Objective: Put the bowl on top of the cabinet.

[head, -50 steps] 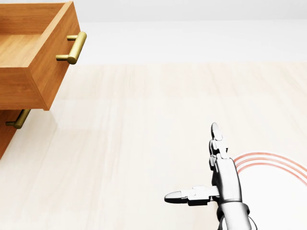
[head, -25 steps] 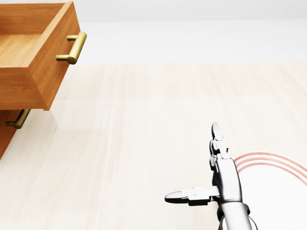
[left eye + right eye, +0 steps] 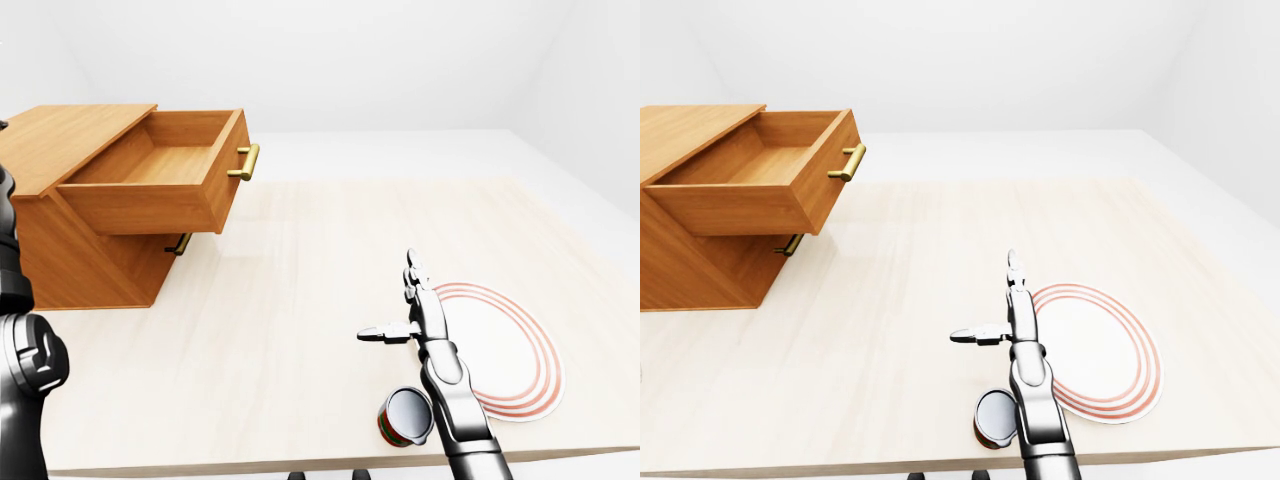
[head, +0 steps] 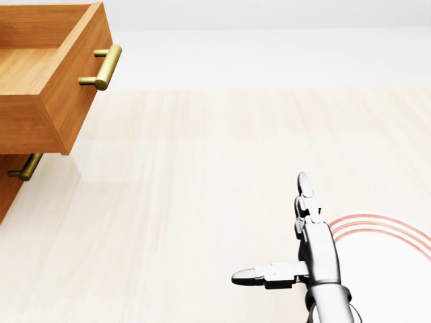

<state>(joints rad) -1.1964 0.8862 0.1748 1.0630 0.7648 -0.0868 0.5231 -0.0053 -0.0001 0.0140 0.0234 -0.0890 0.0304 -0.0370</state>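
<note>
The bowl [image 3: 505,350] is a shallow white dish with red rings, lying on the pale wooden table at the lower right of the left-eye view. My right hand [image 3: 388,298] hovers just left of its rim, open, fingers straight up and thumb pointing left, holding nothing. The wooden cabinet [image 3: 60,150] stands at the left, its flat top bare and its top drawer [image 3: 160,185] pulled out and empty. Of my left arm [image 3: 20,350] only a dark section shows at the left edge; its hand is partly in sight.
A small can [image 3: 405,416] stands upright just below my right hand, near the table's bottom edge [image 3: 250,465]. The open drawer's brass handle [image 3: 245,162] juts toward the middle of the table. A second brass handle [image 3: 180,244] sits beneath the drawer.
</note>
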